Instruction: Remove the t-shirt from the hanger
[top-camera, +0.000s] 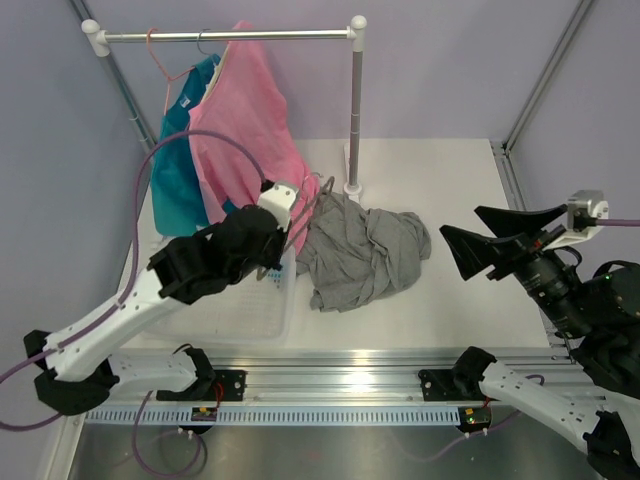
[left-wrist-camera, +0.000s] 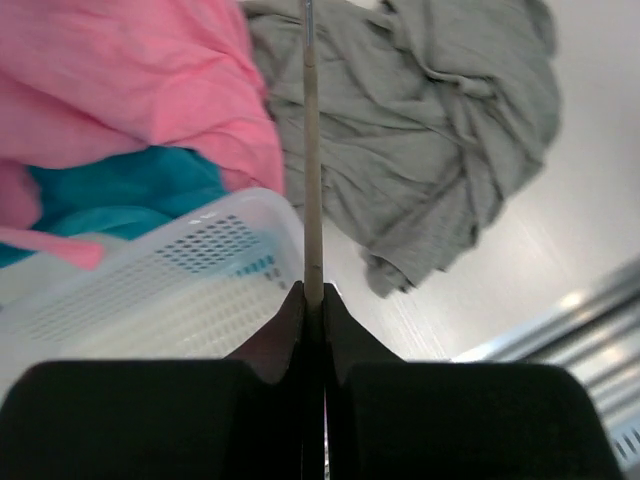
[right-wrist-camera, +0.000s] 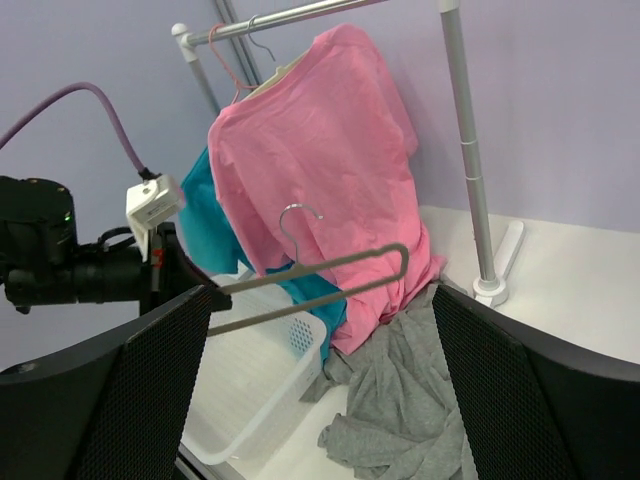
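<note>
Two claws: the left claw (left-wrist-camera: 313, 300) clenches the bare hanger (left-wrist-camera: 311, 180) aloft so it hangs clear of the t-shirt (top-camera: 365, 250) (judged already freed) heaped on the counter (top-camera: 460, 330); the right claw (top-camera: 460, 225) gapes empty.

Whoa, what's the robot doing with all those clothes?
The robot's job is to get the grey t-shirt off the hanger, and that looks done. Its left fingers are pinched shut on the bare hanger, holding it in the air by the white basket. The t-shirt lies crumpled on the table. The right fingers are open and hold nothing. A pink garment and a teal one hang on the rail behind.
</note>
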